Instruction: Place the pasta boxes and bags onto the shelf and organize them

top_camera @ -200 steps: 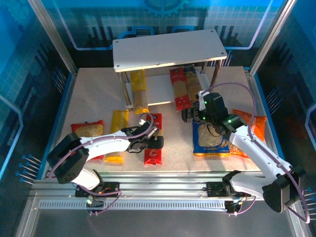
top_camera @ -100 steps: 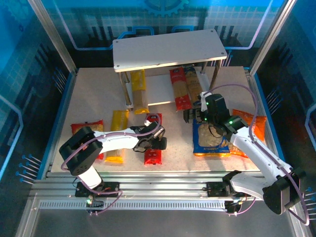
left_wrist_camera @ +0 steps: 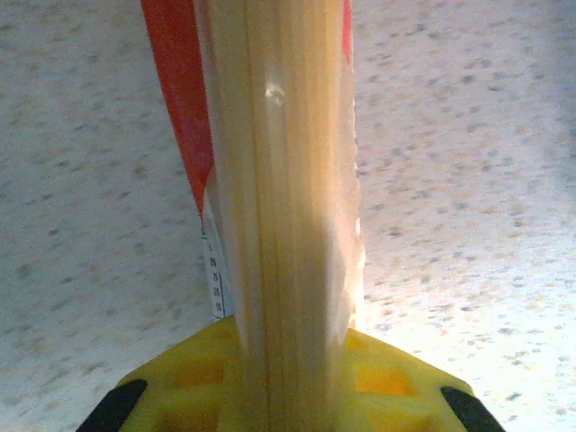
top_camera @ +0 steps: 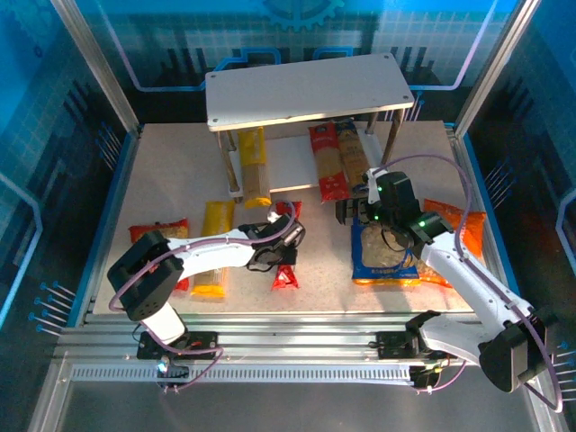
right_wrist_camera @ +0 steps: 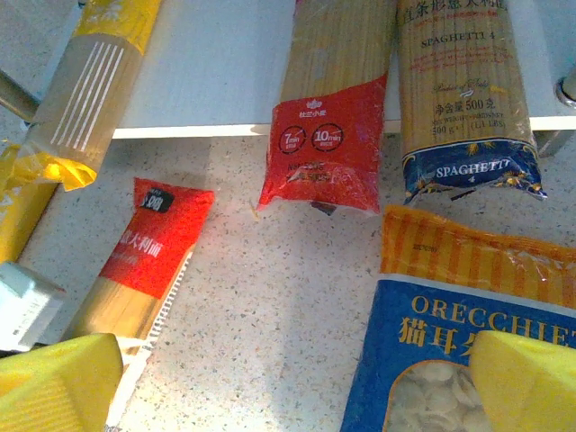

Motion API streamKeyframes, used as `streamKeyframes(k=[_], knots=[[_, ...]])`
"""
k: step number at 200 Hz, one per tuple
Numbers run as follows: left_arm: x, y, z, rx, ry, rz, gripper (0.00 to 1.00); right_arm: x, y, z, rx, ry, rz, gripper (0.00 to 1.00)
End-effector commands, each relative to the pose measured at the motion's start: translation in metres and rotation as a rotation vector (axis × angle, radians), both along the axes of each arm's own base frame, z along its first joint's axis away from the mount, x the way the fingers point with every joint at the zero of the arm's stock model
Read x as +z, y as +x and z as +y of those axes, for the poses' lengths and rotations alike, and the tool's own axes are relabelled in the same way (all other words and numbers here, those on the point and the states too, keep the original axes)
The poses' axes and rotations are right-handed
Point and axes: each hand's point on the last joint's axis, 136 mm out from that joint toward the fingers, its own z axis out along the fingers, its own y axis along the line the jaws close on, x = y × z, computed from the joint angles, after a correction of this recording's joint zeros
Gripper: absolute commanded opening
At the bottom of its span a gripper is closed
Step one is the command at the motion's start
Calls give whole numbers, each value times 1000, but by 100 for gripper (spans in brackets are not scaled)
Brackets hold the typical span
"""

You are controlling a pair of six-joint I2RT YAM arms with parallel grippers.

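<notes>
**Update: left claw (top_camera: 277, 255) locked onto the red spaghetti pack (left_wrist_camera: 279, 180), right claw (top_camera: 355, 213) hanging loose**

So on the wrist cam the red spaghetti pack runs straight out from between the yellow pads (left_wrist_camera: 396, 382), turned up on its narrow edge. Can't tell if it's fully off the table (top_camera: 171, 171). At 9 o'clock from that claw a yellow pack (top_camera: 214, 243) lies flat. Further out at 9 is the red bag (top_camera: 160, 234), partly under the arm.

The right claw has its fingers spread wide with nothing in them, hovering over the far end of the blue bag (top_camera: 382, 256). The orange bag (top_camera: 468, 220) sits at its 3 o'clock, partly under that arm.

At 12 o'clock from both stands the shelf (top_camera: 306, 90). Its lower board (top_camera: 288, 166) carries a second yellow pack (top_camera: 253, 157), a second red pack (top_camera: 328, 166) and a blue pack (top_camera: 353, 153), with their near ends poking past the edge.
</notes>
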Motion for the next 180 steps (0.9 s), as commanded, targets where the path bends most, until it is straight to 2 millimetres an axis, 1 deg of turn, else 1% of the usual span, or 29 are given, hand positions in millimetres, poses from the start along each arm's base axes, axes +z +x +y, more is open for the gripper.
streamKeyframes(k=[1,10,40,59,75,115,145,166,180], knots=[[-27,-23,11,-36,68,103,4,7,0,-4,-18,23,-22,100],[-25,-24,11,-39,64,101,0,7,0,-4,-18,23,-24,100],[-20,-26,12,-43,41,98,0,7,1,-4,-17,27,-20,100],[-11,-24,13,-40,28,77,0,9,1,-3,-17,30,-23,100],[5,-22,14,-39,-1,47,0,10,1,-3,-17,30,-24,100],[53,-12,16,-38,-100,-36,0,11,2,-3,-18,31,-26,100],[86,-6,17,-45,-166,-94,0,13,3,-2,-16,37,-26,100],[109,2,16,-45,-216,-148,0,14,3,-1,-13,41,-26,100],[124,11,15,-43,-248,-190,0,15,3,1,-9,44,-27,100]])
